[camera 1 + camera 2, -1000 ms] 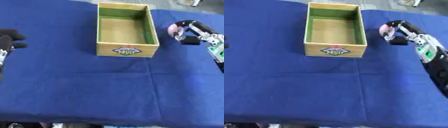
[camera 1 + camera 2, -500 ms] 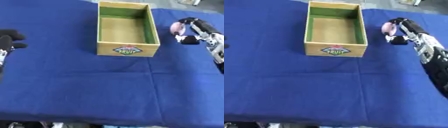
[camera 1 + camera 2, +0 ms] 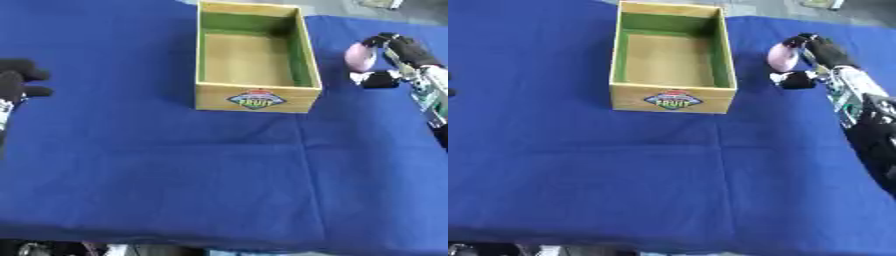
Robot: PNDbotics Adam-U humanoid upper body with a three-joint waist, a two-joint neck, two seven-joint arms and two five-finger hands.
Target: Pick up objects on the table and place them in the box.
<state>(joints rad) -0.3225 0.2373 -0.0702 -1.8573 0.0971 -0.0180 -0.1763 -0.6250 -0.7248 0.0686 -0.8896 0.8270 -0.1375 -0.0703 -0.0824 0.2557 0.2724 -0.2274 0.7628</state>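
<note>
Left hand (image 3: 17,82): black, cut off at the left edge, fingers curled on nothing. Box (image 3: 255,96): open, nothing inside, on blue cloth (image 3: 175,170). Right hand (image 3: 815,55): pinches a pale pink object (image 3: 781,56) right of the box; object's shape unclear.

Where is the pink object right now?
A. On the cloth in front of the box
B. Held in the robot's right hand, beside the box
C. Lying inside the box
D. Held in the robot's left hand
B: the right hand has its fingers curled round the pink object, right of the box, whose inside is bare.
</note>
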